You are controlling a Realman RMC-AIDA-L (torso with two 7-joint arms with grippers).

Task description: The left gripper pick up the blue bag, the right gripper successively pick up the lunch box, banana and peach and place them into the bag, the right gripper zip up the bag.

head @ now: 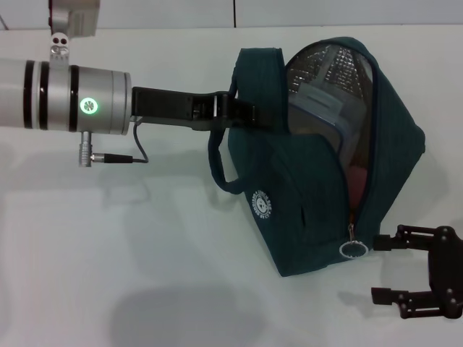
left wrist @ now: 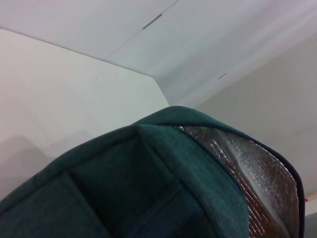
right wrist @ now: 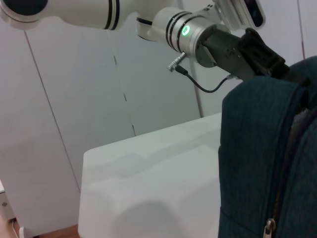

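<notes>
the blue bag point(head: 311, 210) hides most of the lunch box point(head: 329, 108).

One blue bag point(head: 304, 217), one lunch box point(head: 329, 112) inside, two pincers: left point(head: 239, 112), right point(head: 394, 267).

Blue bag point(head: 307, 217) dark teal, silver foil lining, white round logo; left gripper point(head: 242, 114) black.

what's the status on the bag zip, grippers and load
Left gripper shut on the blue bag at its handle. Right gripper open beside the ring zipper pull, not on it. Bag unzipped, lunch box inside. Nothing blocking.
</notes>
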